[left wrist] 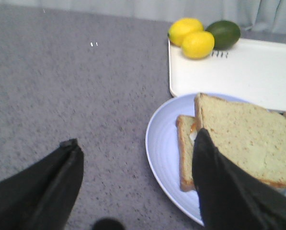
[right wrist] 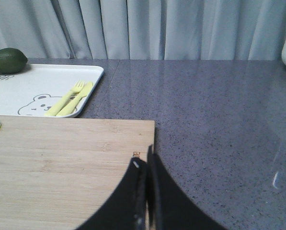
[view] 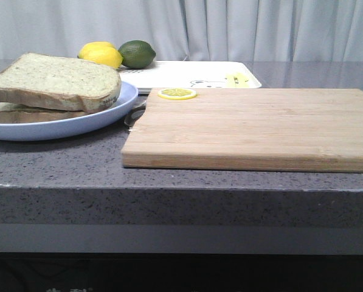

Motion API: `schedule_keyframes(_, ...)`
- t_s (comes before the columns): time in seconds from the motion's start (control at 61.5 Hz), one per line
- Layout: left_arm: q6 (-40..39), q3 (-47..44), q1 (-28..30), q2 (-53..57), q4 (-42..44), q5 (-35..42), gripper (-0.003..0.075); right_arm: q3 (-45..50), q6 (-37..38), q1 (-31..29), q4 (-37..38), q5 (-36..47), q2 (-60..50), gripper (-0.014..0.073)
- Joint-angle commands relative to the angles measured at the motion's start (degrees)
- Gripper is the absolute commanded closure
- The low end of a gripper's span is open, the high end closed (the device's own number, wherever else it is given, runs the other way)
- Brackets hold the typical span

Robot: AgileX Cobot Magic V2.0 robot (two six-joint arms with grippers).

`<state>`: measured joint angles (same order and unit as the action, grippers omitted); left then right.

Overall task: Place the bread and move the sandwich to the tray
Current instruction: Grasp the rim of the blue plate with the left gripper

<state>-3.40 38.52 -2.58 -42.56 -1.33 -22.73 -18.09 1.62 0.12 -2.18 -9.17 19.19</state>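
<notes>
Front view: thick greenish-tan brown-crusted bread slice (view: 53,82) tops the sandwich on its round light-blue plate (view: 65,125), beside the wooden cutting board (view: 254,128), before the white rectangular tray (view: 187,76). Left gripper (left wrist: 135,184) gapes wide beside the plate; right gripper (right wrist: 145,191) is pressed closed, empty.

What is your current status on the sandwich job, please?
Left gripper open beside the plate, holding nothing; right gripper shut, empty. Bread already on the sandwich. Tray behind it, lemon and lime at its corner.
</notes>
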Motion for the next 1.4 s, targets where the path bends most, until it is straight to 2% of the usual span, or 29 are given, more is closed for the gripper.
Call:
schedule_keyframes(0.0,-0.5,6.7,-0.25,-6.3,-2.78,-2.81,0.0247,-1.47,0.07,0.03,0.17,5.31,0.17,0.0654)
schedule_keyframes(0.163,-0.5,16.79,-0.25,-18.9,-4.22,-8.81,0.0247,-1.47,0.07,0.03,0.17,5.31,0.17,0.0654)
schedule_keyframes(0.325,-0.5,23.4,2.45,-27.82,-8.99,-12.68,0.0247,-1.47,0.07,0.03,0.17,5.31,0.17,0.0654)
schedule_keyframes(0.439,0.46,25.25,4.65,-32.87,-11.89,-12.98,0.0247,-1.47,0.07,0.03,0.17,5.31,0.17,0.0654)
schedule_keyframes(0.618,11.54,27.4,5.91,-40.02,-22.7,-14.81,0.0248,-1.47,0.07,0.03,0.17,5.2,0.17,0.0654)
schedule_keyframes(1.122,13.45,30.27,5.55,-49.88,-22.74,-17.37,0.0251,-1.47,0.07,0.03,0.17,5.08,0.17,0.0654)
schedule_keyframes(1.269,15.04,30.27,4.52,-51.21,-22.74,-17.43,0.0337,-1.47,0.07,0.03,0.17,5.08,0.17,0.0654)
schedule_keyframes(1.383,15.04,30.27,4.11,-51.2,-22.74,-17.12,0.0472,-1.47,0.07,0.03,0.17,5.08,0.17,0.0654)
